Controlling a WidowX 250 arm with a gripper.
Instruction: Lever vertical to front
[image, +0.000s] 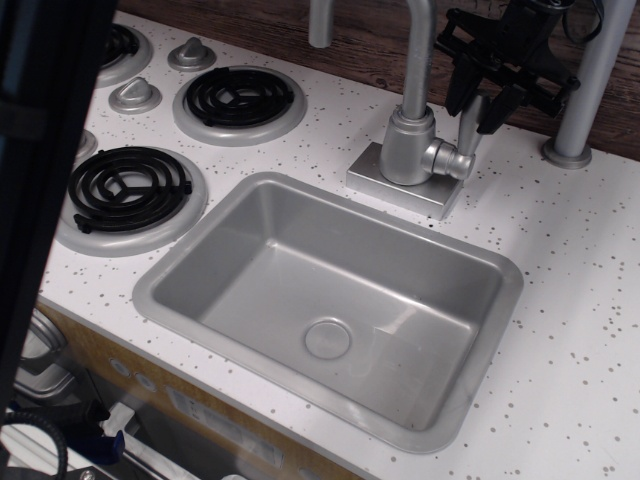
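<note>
The lever (466, 132) is a short silver-grey bar standing upright on a round side stub (446, 160), to the right of the faucet body (408, 145). My black gripper (477, 100) comes down from the upper right. Its two fingers sit tight on either side of the lever's upper end and leave the tip visible between them. The gripper looks shut on the lever.
The tall spout pipe (418, 50) rises just left of the gripper. A silver post (592, 80) stands to its right. The grey sink (160, 292) lies in front. Burners (128, 187) (240, 98) and knobs (135, 95) are at the left. A dark blurred shape (40, 150) covers the left edge.
</note>
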